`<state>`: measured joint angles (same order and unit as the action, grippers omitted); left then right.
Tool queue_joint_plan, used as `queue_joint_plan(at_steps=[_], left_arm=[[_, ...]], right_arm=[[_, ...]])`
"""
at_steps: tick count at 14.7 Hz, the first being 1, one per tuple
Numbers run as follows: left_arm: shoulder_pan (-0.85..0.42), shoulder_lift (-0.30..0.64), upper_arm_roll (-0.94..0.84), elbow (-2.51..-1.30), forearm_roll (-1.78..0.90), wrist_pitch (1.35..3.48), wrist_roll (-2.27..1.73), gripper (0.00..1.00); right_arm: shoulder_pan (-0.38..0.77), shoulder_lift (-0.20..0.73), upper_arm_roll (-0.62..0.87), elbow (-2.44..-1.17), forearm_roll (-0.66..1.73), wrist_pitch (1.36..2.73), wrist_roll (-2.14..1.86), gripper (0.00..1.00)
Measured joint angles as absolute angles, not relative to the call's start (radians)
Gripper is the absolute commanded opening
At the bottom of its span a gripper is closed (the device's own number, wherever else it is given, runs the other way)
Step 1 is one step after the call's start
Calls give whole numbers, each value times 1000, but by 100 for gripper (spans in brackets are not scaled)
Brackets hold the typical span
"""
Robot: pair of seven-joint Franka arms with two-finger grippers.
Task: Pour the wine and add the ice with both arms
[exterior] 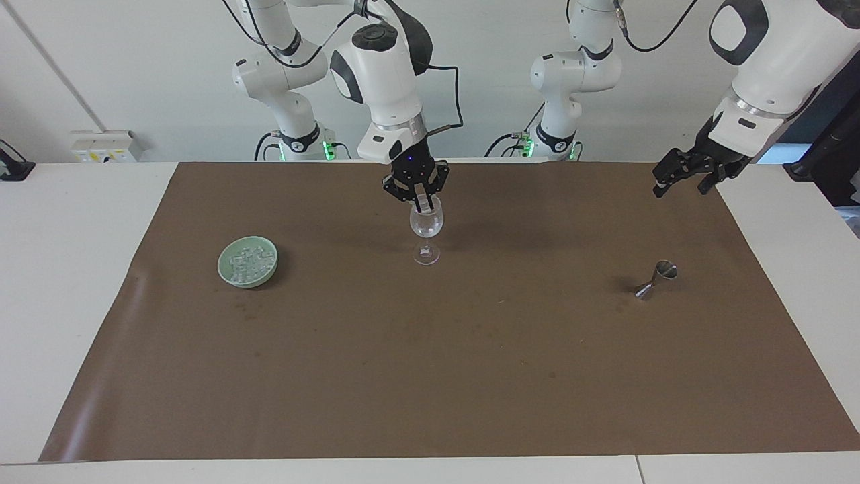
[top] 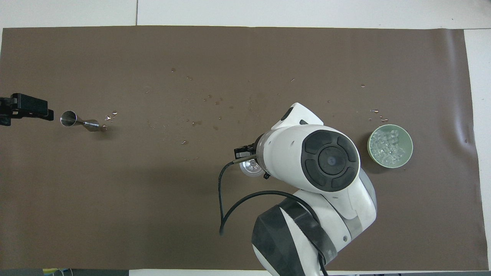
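A clear wine glass (exterior: 426, 225) stands mid-mat; in the overhead view much of it (top: 251, 168) shows beside the right gripper. My right gripper (exterior: 419, 196) points down right over the glass's rim, shut on a small clear ice cube; the overhead view shows only its black tip (top: 242, 152). The ice (exterior: 248, 261) (top: 389, 145) is heaped in a green bowl (exterior: 223, 267) (top: 370, 150) toward the right arm's end. My left gripper (exterior: 684, 180) (top: 23, 113) is open and empty, raised over the mat's edge near a steel jigger (exterior: 657, 279) (top: 78, 121).
A brown mat (exterior: 430, 376) covers the table. Small droplets (top: 199, 111) are scattered on it between the jigger and the glass, farther from the robots. The right arm's black cable (top: 230, 199) hangs nearer to the robots than the glass.
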<state>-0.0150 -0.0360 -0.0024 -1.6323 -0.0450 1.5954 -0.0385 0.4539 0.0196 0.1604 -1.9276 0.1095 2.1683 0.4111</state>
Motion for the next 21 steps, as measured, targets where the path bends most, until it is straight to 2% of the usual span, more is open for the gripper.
queue_joint_plan(at_steps=[4, 5, 8, 9, 15, 17, 18, 19, 20, 21], left_arm=[[10, -36, -13, -1609, -44, 1568, -19, 100], [12, -35, -14, -1609, -44, 1552, -3, 100], [16, -33, -18, -1610, -44, 1523, 39, 100], [16, -32, -20, -1611, -44, 1522, 42, 100], [15, -29, -29, -1621, -16, 1520, 49, 100], [15, -29, -31, -1622, -11, 1520, 49, 100], [15, -29, -31, -1622, -11, 1520, 49, 100], [15, -29, -31, -1622, -10, 1520, 49, 100], [15, -29, -31, -1623, -10, 1520, 49, 100], [15, -29, -32, -1623, -9, 1520, 49, 100]], right_arm=[[469, 19, 160, -1956, 105, 2168, 437, 11], [469, 19, 160, -1959, 105, 2168, 438, 15], [469, 19, 160, -1961, 104, 2168, 452, 45], [469, 18, 160, -1961, 104, 2168, 458, 51], [469, 11, 160, -1950, 104, 2165, 468, 51], [467, 7, 156, -1914, 92, 2117, 476, 54], [460, 4, 149, -1887, 73, 2075, 480, 62], [443, -1, 144, -1865, 45, 2034, 481, 75], [414, -7, 142, -1852, 22, 2002, 481, 100], [379, -12, 141, -1847, 10, 1976, 481, 100]])
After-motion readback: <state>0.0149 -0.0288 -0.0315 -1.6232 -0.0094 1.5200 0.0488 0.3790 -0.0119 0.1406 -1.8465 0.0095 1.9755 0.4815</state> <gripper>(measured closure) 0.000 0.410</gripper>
